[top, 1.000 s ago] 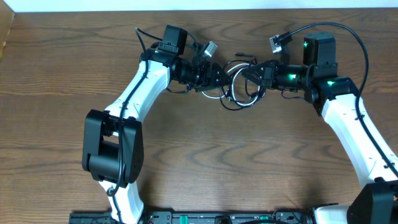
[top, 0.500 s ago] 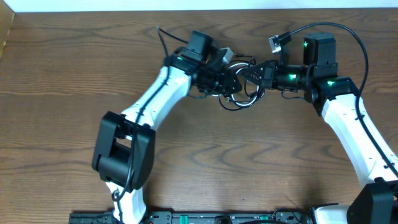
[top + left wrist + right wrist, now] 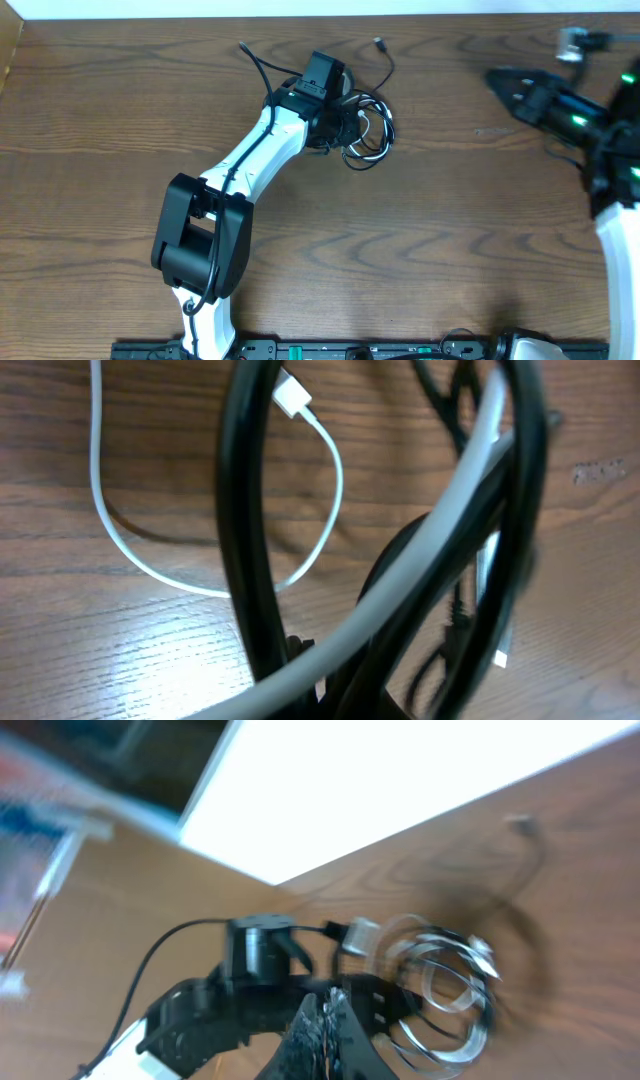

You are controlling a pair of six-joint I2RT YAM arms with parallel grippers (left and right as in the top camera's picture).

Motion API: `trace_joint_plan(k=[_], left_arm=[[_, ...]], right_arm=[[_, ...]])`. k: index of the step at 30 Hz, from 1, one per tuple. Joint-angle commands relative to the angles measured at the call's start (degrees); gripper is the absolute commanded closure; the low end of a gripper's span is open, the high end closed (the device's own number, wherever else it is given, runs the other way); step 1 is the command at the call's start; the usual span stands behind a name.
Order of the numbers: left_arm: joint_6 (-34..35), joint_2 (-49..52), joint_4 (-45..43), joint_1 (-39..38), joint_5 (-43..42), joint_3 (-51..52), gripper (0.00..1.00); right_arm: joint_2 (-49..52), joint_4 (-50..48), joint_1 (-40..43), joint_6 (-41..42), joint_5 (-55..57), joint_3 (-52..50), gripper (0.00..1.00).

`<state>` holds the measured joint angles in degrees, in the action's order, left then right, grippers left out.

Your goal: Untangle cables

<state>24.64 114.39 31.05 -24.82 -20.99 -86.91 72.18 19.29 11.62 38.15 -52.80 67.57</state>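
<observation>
Thin white cord [image 3: 130, 550] and thin black cord [image 3: 389, 62] hang tangled at mid far edge. Left gripper [image 3: 350, 125] sits among the loops, holding them; right gripper [image 3: 497, 78], fingers together and empty, by far-right corner. Best lift one strand slowly.

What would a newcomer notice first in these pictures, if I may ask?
The knot of white and black cables hangs above the far middle of the table, with the left gripper right against it. The right gripper hangs far off toward the right edge, apart from the cables.
</observation>
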Motion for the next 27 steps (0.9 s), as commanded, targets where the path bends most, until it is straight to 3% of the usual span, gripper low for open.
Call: trace_joint_plan(k=[1,6,12,17,22,27], left_arm=[[-1.22,0.81,-0.33,0.00,-1.03,-0.42,0.92],[-4.79,-0.15,-0.96,0.02,-8.41,-0.44,0.93],[-7.91,-4.11,-1.60,0.02,-19.43,-0.44,0.93],[-10.12,-7.54,-1.36,0.00,-27.61,-0.44,0.93],[-12.44,-8.20,-1.09,0.00,-36.13,-0.42,0.93],[-13.79,-8.20,-0.04,0.00,-36.41,-0.42,0.92]], right_arm=[[0.20,5.97,3.54,-2.67,2.67,0.15,0.99],[2.10,15.26,3.15,-9.31,7.21,0.13,0.97],[7.28,18.88,-0.68,-15.91,7.87,0.13,0.67],[11.63,16.70,-5.77,-22.03,7.80,0.13,0.55],[14.12,14.12,-11.19,-26.95,7.87,0.13,0.50],[15.43,13.86,-14.67,-25.86,12.68,0.13,0.53]])
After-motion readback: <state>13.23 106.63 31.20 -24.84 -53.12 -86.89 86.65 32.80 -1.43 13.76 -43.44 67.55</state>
